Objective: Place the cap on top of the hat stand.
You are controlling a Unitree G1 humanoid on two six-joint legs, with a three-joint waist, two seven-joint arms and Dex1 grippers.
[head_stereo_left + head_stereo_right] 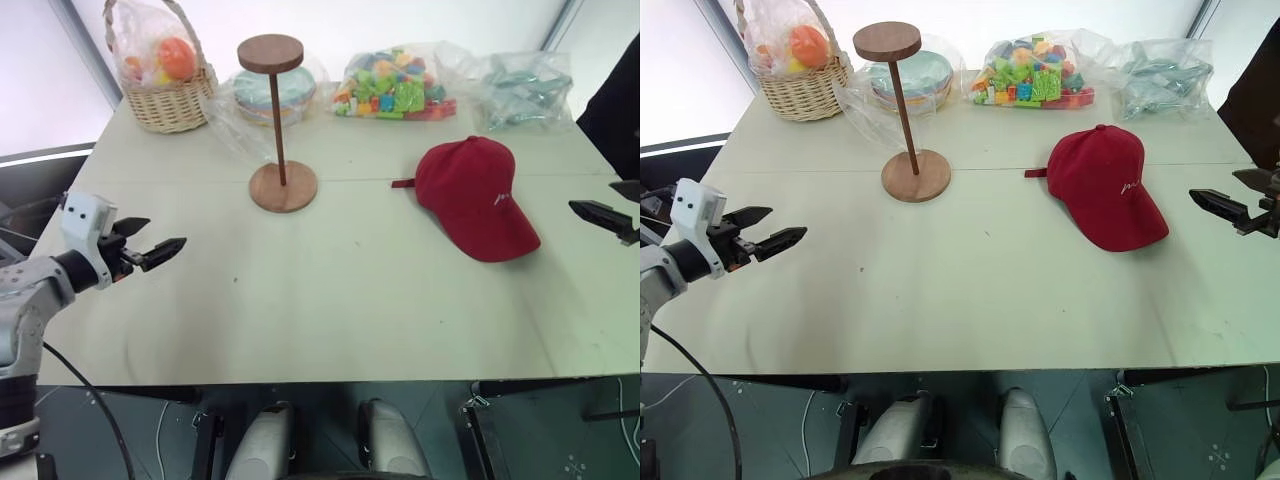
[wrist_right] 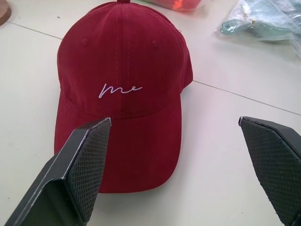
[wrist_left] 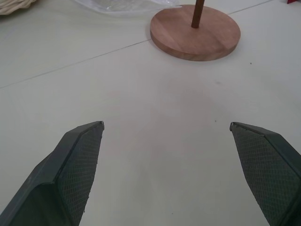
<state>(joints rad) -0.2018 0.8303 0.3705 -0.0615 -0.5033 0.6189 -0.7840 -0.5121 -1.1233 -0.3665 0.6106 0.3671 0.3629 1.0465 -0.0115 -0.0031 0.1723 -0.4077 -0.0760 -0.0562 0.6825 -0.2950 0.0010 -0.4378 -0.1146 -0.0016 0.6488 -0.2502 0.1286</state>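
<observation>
My left gripper (image 1: 165, 247) hovers open and empty over the table's (image 1: 330, 300) left part, hat stand (image 1: 277, 120) upright with bare top, cap (image 1: 474, 196) crown-up right of it, brim toward my wide-open right gripper (image 2: 175, 165), lined up for the grab

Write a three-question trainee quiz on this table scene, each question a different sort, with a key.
1. True or false: the cap sits on the hat stand's top disc.
2. Which gripper is nearer the cap? A) left gripper B) right gripper
3. Fill in: the wicker basket stands at the table's far ____ corner, by the robot's sides.

Key:
1. False; it lies on the table to the right of the stand.
2. B; its open fingers point at the brim.
3. Left.
</observation>
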